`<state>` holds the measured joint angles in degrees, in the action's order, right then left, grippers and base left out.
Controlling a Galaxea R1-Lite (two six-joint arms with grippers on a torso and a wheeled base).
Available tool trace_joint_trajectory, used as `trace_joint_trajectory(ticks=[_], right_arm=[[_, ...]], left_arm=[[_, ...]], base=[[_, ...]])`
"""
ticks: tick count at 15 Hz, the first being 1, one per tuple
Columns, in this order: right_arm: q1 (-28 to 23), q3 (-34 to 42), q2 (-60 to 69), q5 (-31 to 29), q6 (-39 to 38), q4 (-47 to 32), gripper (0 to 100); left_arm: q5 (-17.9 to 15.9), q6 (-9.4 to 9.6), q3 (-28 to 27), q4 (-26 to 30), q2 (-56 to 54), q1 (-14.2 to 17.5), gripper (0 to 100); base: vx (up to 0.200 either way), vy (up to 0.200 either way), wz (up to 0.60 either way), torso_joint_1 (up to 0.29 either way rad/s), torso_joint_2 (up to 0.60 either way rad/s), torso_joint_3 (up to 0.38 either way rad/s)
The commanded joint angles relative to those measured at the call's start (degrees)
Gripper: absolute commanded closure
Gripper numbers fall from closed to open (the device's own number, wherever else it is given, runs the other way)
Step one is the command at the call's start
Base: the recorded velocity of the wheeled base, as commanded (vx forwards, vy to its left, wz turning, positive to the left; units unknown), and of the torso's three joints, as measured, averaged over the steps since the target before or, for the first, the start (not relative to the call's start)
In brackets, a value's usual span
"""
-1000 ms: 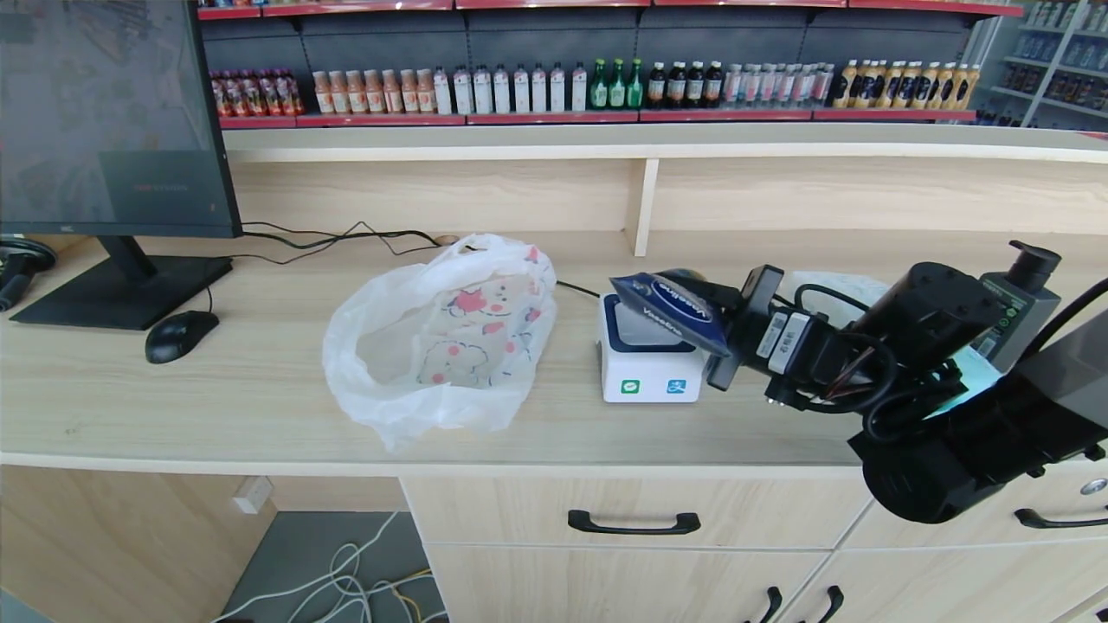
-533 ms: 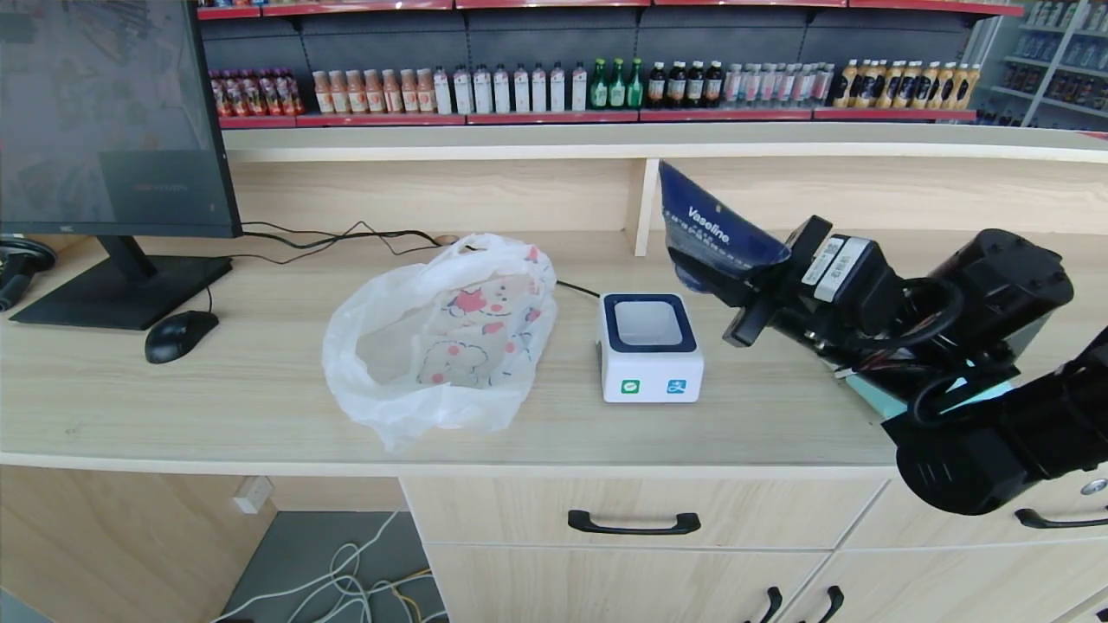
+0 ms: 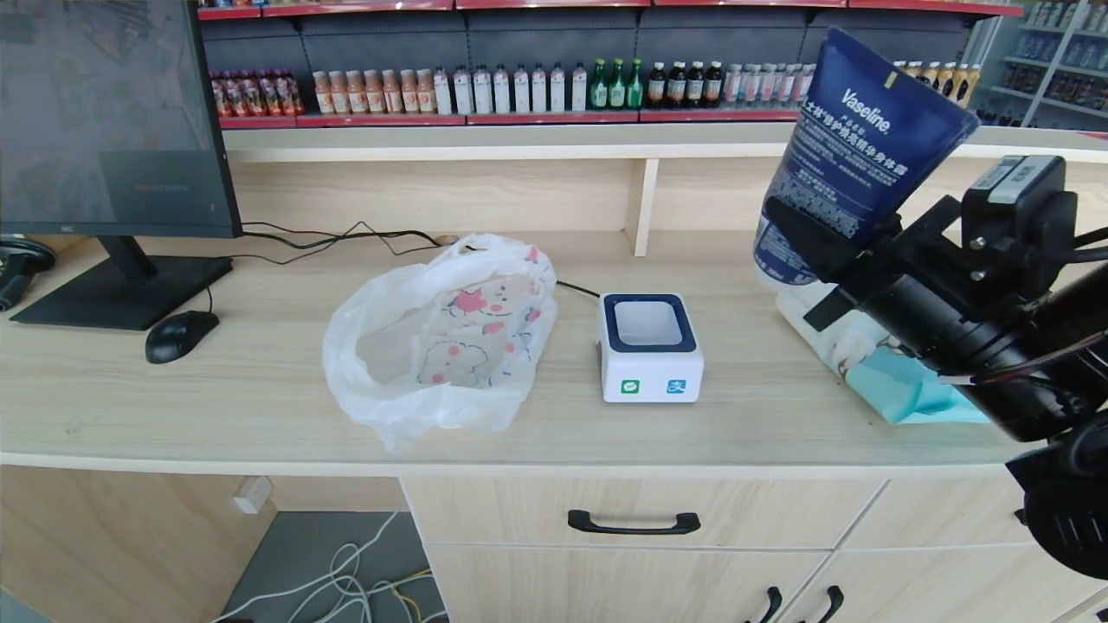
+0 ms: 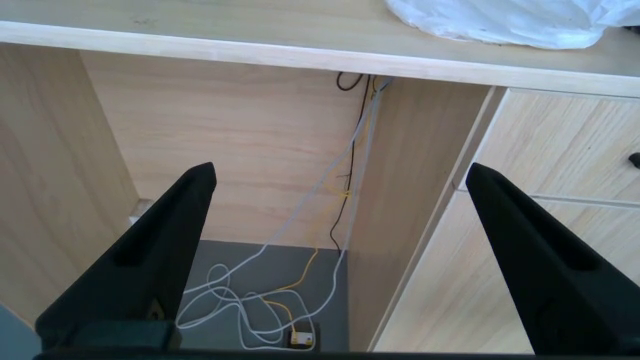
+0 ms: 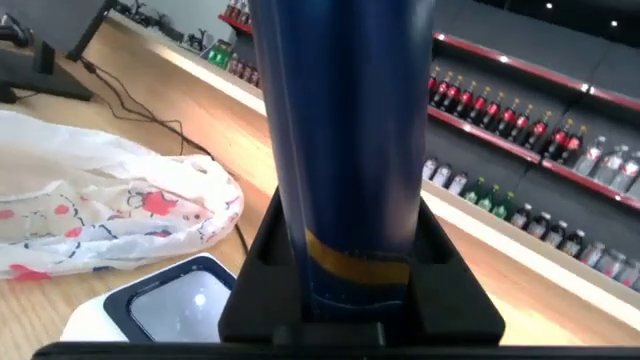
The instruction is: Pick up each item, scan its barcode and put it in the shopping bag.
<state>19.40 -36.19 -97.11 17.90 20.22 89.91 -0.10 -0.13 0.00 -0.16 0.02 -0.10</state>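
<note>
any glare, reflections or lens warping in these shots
Head view: the dark monitor mirrors the shop, and the counter edge bows, a wide-lens warp. Right wrist view: a bright glint sits on the scanner window, and the tube, close to the lens, blocks the middle. Left wrist view: the open left pincer shows as dark silhouette.

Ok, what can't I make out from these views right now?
- Barcode on the blue tube: head view, the print is too small to read, and the right gripper covers its lower part.
- Inside of the shopping bag: head view, crumpled printed plastic hides any contents.
- The white item and teal pack: head view, the right arm covers part of both.
</note>
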Motion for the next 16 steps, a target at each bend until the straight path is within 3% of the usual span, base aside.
trace_joint_trajectory(ticks=[1, 2, 4, 6, 13, 16], right_arm=[[-3.05, 3.23, 3.86, -3.57, -5.81, 0.09, 100], [-4.01, 3.94, 3.95, -5.42, -8.01, 0.09, 100], [-6.39, 8.24, 4.30, -15.79, -17.41, 0.09, 100], [-6.39, 8.51, 4.74, -19.57, -19.96, 0.09, 100], [-5.24, 8.95, 6.41, -19.57, -20.31, 0.09, 100], [-4.37, 10.88, 8.43, -19.57, -20.31, 0.09, 100]], left_arm=[[0.01, -0.04, 0.00, -0.02, -0.02, 0.01, 0], [0.01, -0.04, 0.00, -0.02, -0.02, 0.01, 0], [0.01, -0.13, 0.00, -0.02, -0.02, 0.01, 0], [0.01, -0.22, 0.00, -0.11, -0.02, 0.01, 0], [0.01, -0.13, 0.00, -0.02, -0.02, 0.01, 0], [0.01, -0.04, 0.00, -0.02, -0.02, 0.01, 0]], base=[[0.000, 0.000, 0.00, 0.000, 0.00, 0.000], [0.000, 0.000, 0.00, 0.000, 0.00, 0.000], [0.000, 0.000, 0.00, 0.000, 0.00, 0.000], [-0.200, 0.000, 0.00, 0.002, 0.00, 0.000], [-0.200, 0.000, 0.00, -0.004, 0.00, -0.001], [0.000, 0.000, 0.00, 0.000, 0.00, 0.000]])
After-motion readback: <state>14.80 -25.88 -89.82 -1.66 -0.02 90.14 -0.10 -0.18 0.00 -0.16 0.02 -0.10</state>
